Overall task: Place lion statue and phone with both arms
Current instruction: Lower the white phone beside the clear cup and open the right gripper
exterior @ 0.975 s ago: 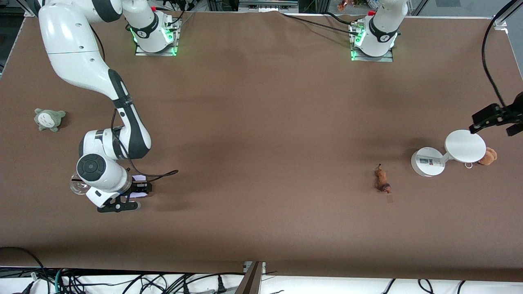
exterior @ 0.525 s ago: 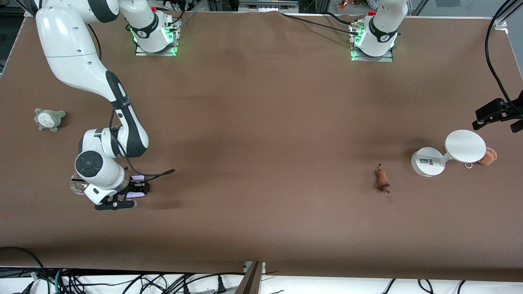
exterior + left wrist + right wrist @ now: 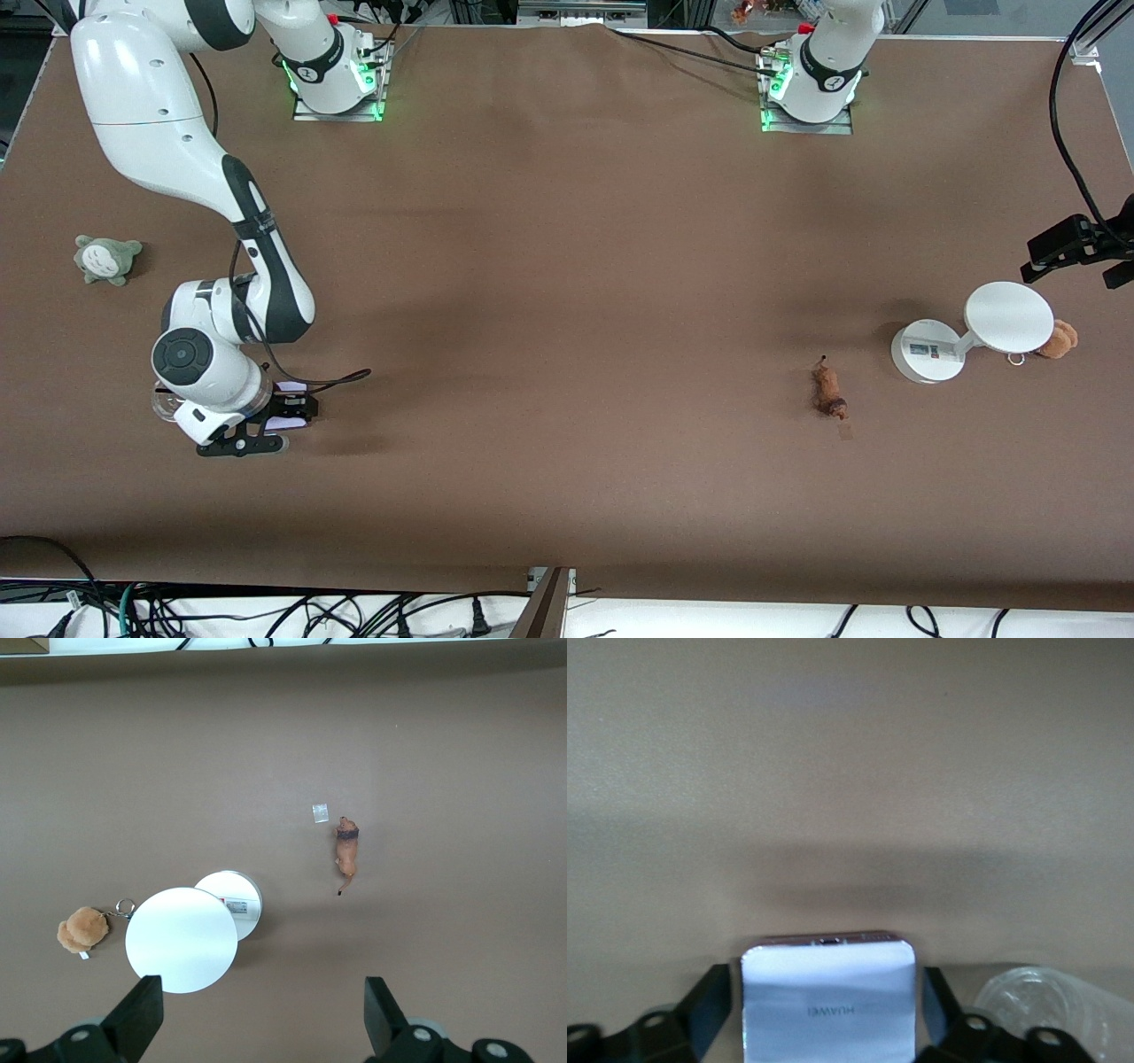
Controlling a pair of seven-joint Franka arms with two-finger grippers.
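The phone (image 3: 827, 1005), a pale lavender-white slab, sits between the fingers of my right gripper (image 3: 270, 425), which is opening around it just above the table near the right arm's end. Only slivers of the phone (image 3: 291, 387) show under the wrist in the front view. The lion statue (image 3: 829, 392), orange-brown with a dark mane band, lies on the brown table toward the left arm's end. It also shows in the left wrist view (image 3: 346, 849). My left gripper (image 3: 1076, 252) is open and empty in the air beside the white stand (image 3: 1008, 317), its fingers (image 3: 142, 1014) spread wide.
The white stand (image 3: 182, 939) has a round base and disc top. A brown plush (image 3: 1059, 338) lies against it. A grey-green plush (image 3: 106, 259) lies near the right arm's end. A clear glass (image 3: 164, 403) stands by my right wrist. A small clear scrap (image 3: 844, 431) lies by the lion.
My right gripper has shifted only slightly with the phone toward the right arm's end of the table. My left gripper has barely moved.
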